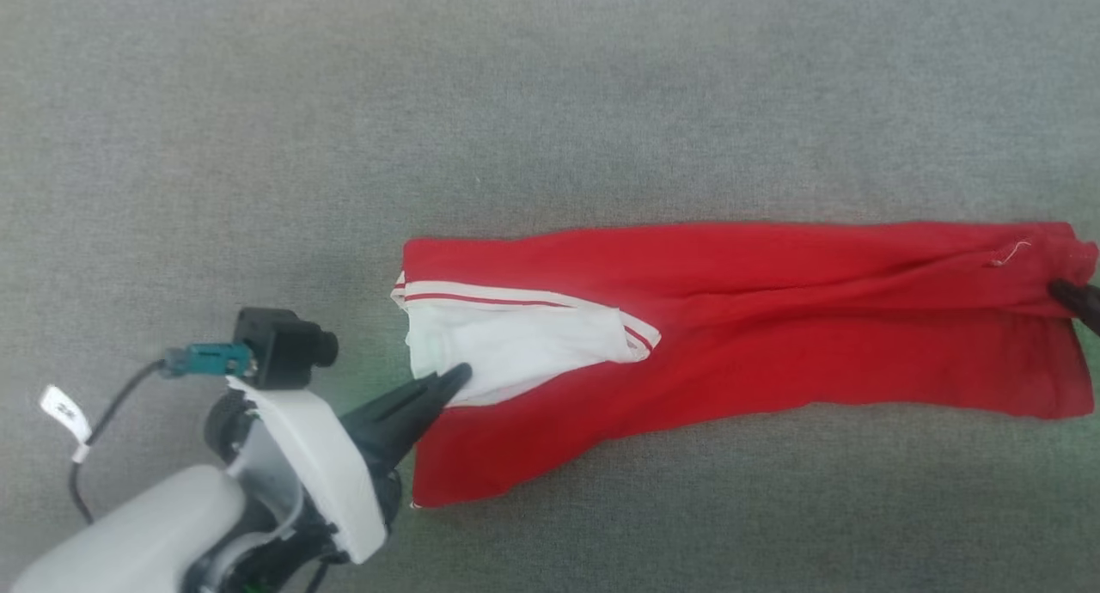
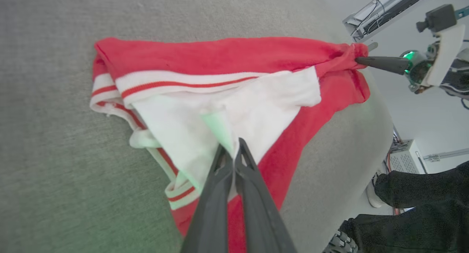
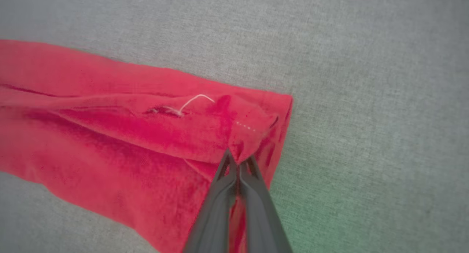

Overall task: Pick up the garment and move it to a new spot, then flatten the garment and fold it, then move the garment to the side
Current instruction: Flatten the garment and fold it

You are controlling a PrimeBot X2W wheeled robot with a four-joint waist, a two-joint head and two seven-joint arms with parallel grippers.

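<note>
Looking down from the head view: the garment (image 1: 773,318) lies in a long, narrow red band across the grey fabric surface (image 1: 516,103), running from mid-picture to the right edge. Its white sleeve (image 1: 507,344), with striped trim, is at the left end, folded over the red. The left gripper (image 1: 455,376) reaches in from the lower left, fingers together, tips on the sleeve's lower edge. A small black wrist camera (image 1: 284,345) sits on that arm. The right gripper (image 1: 1074,299) shows as a dark tip at the garment's far right end, where the cloth bunches.

Left wrist view: the two dark fingers meet at the white sleeve, closed, with a crease of the white cloth drawn into the tips, so the sleeve reads as pinched. Striped trim curls at the near edge. At the far end the other arm's closed fingers hold a gathered red corner. Past the surface's edge, a person's legs (image 2: 421,198) in dark trousers and one shoe (image 2: 340,242).

Right wrist view: fingers clamped together on a small peak of the red hem corner, lifted slightly off the surface. A loose white thread (image 3: 196,101) lies on the fold nearby. The rest of the red cloth lies flat on the grey, with long wrinkles.
</note>
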